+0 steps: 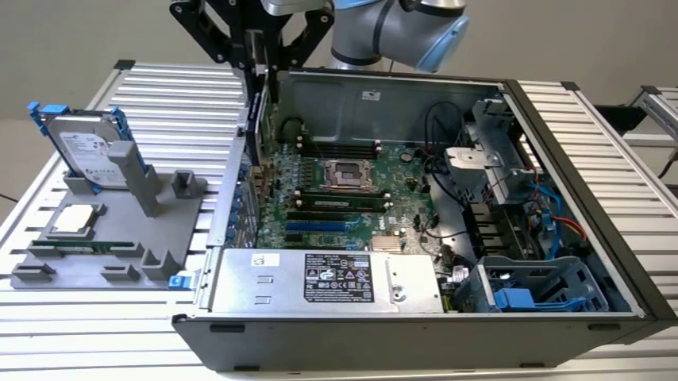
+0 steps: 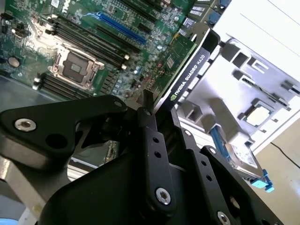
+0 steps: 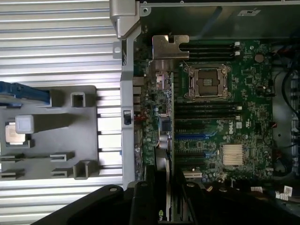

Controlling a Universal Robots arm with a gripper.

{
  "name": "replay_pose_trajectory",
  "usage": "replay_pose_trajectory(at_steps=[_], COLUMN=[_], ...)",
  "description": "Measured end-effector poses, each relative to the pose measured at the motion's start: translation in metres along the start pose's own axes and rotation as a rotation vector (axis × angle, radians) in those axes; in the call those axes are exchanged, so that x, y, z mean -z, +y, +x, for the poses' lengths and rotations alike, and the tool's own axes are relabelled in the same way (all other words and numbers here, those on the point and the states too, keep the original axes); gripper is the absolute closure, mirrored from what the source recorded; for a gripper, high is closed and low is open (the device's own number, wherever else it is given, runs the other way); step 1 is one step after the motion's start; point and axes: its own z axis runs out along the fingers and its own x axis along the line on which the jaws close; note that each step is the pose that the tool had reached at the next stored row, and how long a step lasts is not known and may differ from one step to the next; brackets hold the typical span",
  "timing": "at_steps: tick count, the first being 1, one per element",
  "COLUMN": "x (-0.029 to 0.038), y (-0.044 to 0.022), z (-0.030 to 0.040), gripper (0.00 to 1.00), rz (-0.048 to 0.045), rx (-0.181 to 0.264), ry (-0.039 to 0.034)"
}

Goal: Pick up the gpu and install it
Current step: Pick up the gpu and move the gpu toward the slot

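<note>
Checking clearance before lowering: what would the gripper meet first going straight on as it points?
The gripper, shut on the gpu, points into the case; the card would likely reach the motherboard first, though depth is unclear.

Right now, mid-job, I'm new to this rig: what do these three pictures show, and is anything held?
One robot arm works over an open computer case lying on a slatted metal table. The exterior view comes from a camera off the arm; both wrist views come from cameras riding on the arm, looking past its black gripper. The gripper is shut on a graphics card, held on edge over the green main board. On the exterior view's left, a grey tray carries an upright hard drive, a processor chip and a memory stick.
</note>
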Motion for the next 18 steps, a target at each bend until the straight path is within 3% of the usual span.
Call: replay_pose_trajectory(at_steps=[18], x=[-0.0006], y=[0.0016], z=[-0.0300], gripper=[1.00], rz=[0.0000], rx=[0.000], ry=[0.0000])
